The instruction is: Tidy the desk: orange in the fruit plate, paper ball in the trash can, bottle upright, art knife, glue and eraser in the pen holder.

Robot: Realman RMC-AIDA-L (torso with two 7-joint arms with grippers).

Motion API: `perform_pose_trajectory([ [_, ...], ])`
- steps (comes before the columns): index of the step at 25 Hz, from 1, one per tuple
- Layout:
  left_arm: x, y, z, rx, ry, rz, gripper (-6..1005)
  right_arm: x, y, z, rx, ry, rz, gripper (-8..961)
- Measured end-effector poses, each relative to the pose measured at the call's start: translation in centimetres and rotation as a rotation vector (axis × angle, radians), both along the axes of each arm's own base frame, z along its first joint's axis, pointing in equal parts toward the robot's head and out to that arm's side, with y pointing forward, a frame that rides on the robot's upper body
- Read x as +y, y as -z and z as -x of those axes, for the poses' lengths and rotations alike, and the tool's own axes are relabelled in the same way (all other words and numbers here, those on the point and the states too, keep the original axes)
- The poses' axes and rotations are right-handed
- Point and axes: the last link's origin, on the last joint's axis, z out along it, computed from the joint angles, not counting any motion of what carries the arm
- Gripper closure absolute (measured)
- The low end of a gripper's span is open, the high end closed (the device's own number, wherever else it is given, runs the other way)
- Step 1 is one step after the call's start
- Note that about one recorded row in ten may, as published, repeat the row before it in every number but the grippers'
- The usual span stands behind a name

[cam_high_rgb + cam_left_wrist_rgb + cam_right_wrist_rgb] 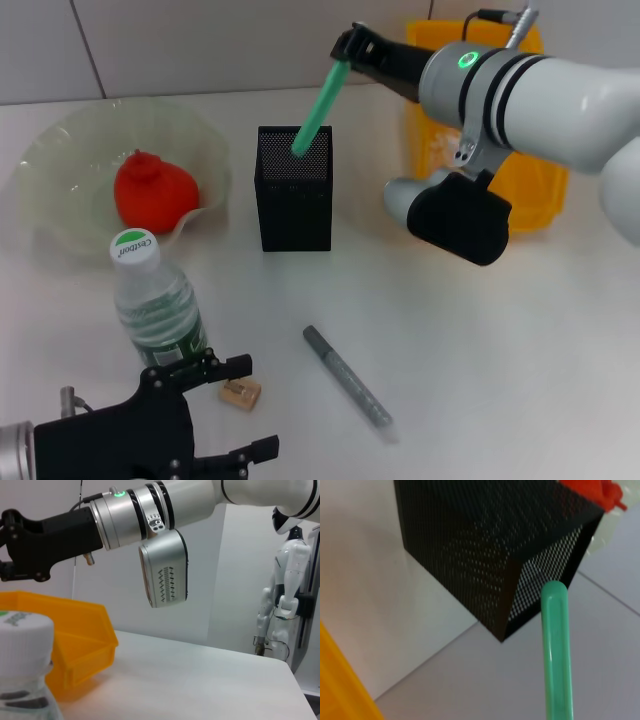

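A green stick (318, 103) is pinched by the right gripper (348, 50), tilted into the pen holder (294, 200). Near-left, the spread left gripper (235, 410) is flanked by the upright bottle (155, 305) and eraser (240, 394); a grey pen (348, 380) lies right.

"Cestbon" on bottle cap (134, 246)

**White desk and what rests on it**

The white desk (500, 340) carries the black mesh pen holder (293, 205) as landmark. The fruit plate (60, 160) sits to its left, the yellow trash can (530, 195) to its right. Nearer the robot stand the upright bottle (155, 310), the eraser (240, 393) and a grey pen (348, 377).
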Motion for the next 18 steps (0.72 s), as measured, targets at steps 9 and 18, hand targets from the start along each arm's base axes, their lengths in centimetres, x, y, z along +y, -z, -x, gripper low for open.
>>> perform_pose_trajectory([
  [9, -0.04, 0.12, -0.08, -0.005, 0.001, 0.005, 157, -0.05, 0.73, -0.26, -0.005, -0.018, 0.006, 735],
  [18, 0.01, 0.13, -0.13, -0.006, 0.002, 0.006, 158, -0.07, 0.71, -0.58, -0.006, -0.004, 0.010, 699],
])
